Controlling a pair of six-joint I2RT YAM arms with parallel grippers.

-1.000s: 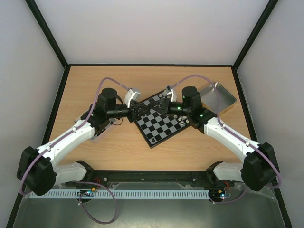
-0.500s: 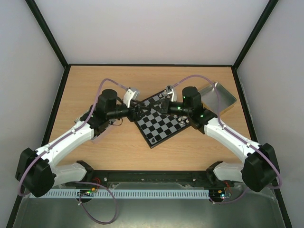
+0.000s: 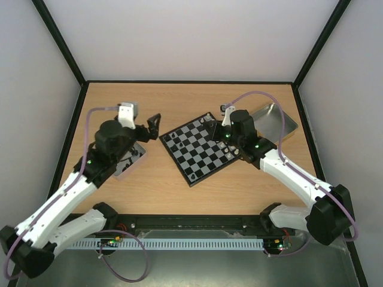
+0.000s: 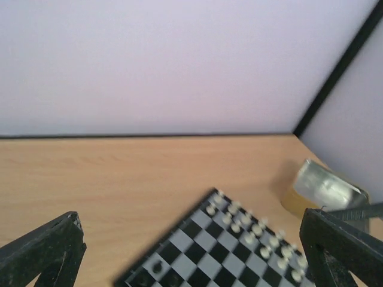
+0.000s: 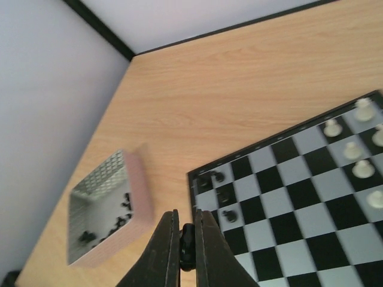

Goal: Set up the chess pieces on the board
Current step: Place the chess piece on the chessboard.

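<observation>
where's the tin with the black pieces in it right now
In the top view the tin lies on the left, just off the board's left corner and partly under the left arm.

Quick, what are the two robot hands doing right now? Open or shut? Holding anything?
Left end effector: open, holding nothing.
Right end effector: shut on a black chess piece.
</observation>
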